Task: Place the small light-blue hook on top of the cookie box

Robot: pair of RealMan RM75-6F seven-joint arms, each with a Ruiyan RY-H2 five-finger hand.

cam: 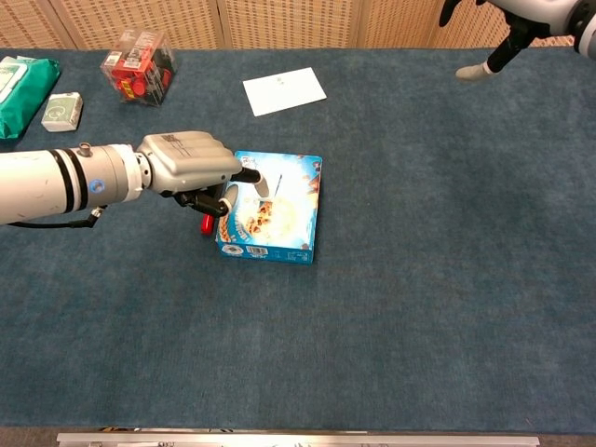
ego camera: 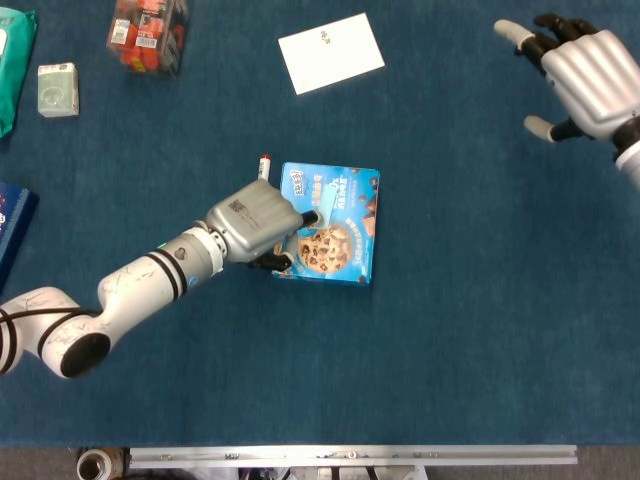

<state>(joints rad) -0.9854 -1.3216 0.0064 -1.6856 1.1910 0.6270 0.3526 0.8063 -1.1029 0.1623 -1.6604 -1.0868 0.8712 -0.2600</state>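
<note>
Small light-blue hook [ego camera: 312, 211], pale, pinched by left hand [ego camera: 255, 222] atop bright-blue cookie box [ego camera: 340, 245].

- Left hand [cam: 191, 168] reaches over the cookie box [cam: 279, 209], fingertips [cam: 250, 175] above its lid.
- A red-tipped pen [cam: 207, 223] lies just under the fingers.
- Right hand [cam: 507, 28] hangs far off, fingers spread.

Head view looks straight down; chest view slants forward, sharing the table [ego camera: 470, 300].
</note>
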